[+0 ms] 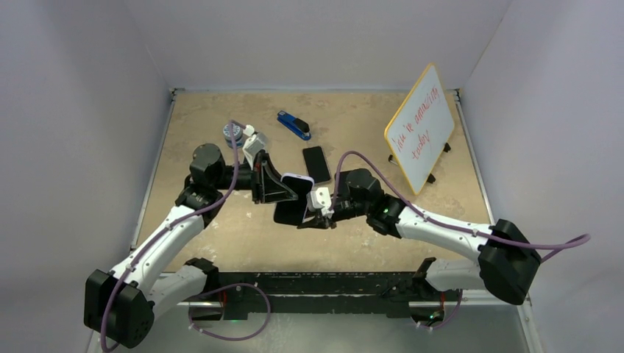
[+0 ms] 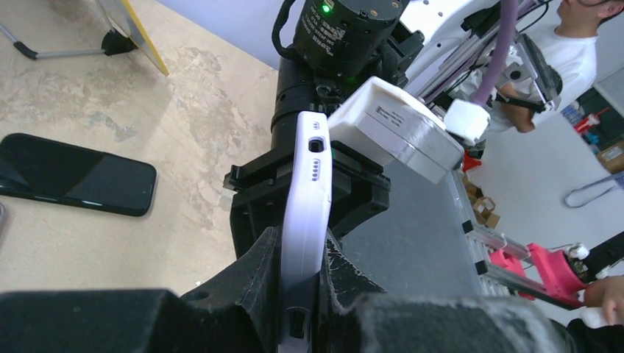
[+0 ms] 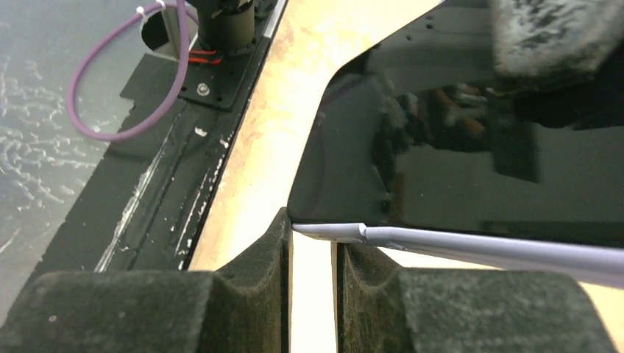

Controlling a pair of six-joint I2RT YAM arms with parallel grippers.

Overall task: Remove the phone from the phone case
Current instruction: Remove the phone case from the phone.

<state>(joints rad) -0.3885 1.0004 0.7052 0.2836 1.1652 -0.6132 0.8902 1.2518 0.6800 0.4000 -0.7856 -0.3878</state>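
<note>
Cased phone held aloft between both arms; the phone is not yet out.
The left jaws are clamped across the white phone case (image 2: 305,213), and the right jaws are closed narrowly on its other corner, holding it above the tabletop (image 1: 221,243). The phone (image 3: 456,169) sits inside, with the case's rim running along its dark screen, so I judge the whole peeling-out is left to do. Just beyond the case lies a second black phone (image 1: 316,163), with a blue stapler (image 1: 294,125) farther beyond. A whiteboard (image 1: 421,136) stands well off on the case's right-arm side. Nothing appears to block the work.
</note>
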